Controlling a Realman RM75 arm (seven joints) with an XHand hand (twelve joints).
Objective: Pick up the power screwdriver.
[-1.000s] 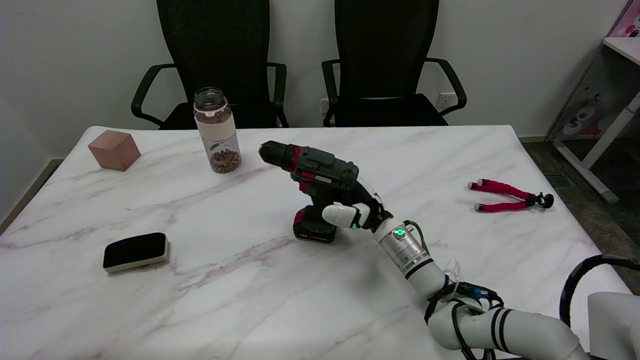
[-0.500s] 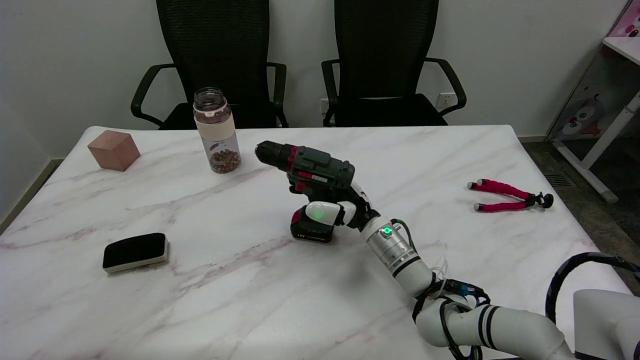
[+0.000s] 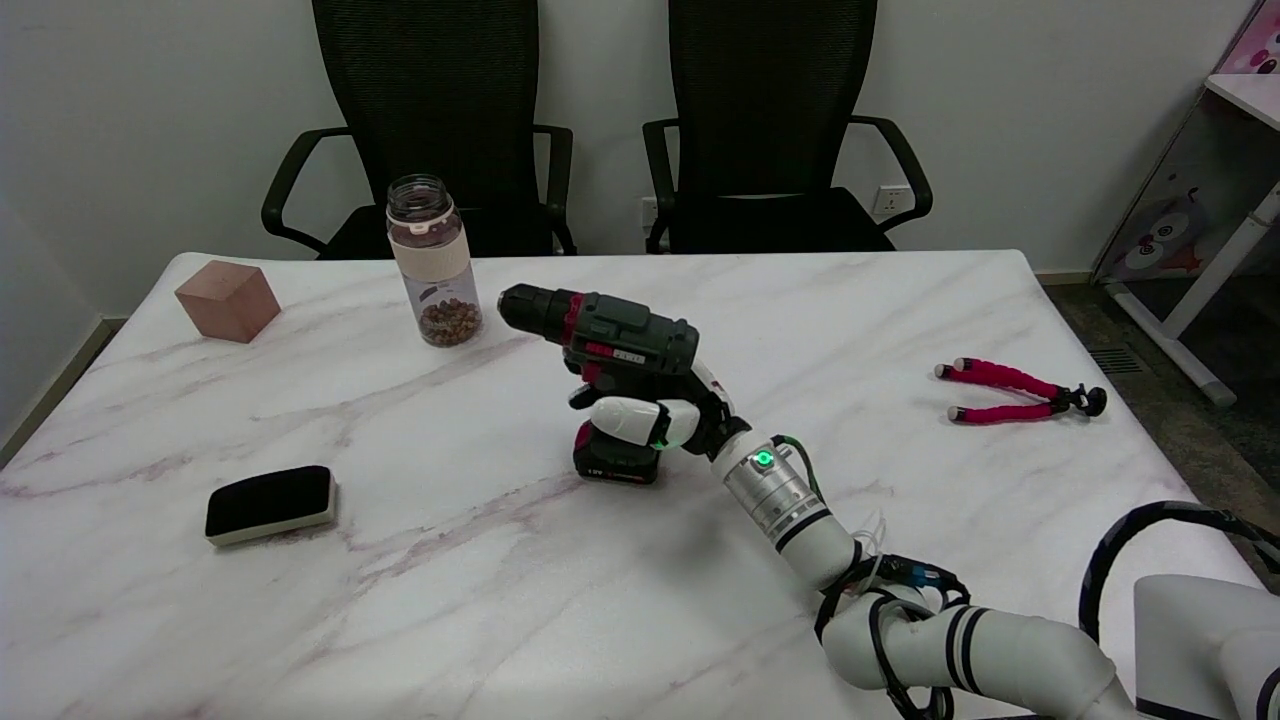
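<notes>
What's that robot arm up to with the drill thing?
The robot's right hand is wrapped around the handle of the power screwdriver, which stands upright on its battery base on the marble table. Whether the base has left the tabletop is hard to tell. A jar, wooden block, eraser and small red tripod lie untouched around it.
</notes>
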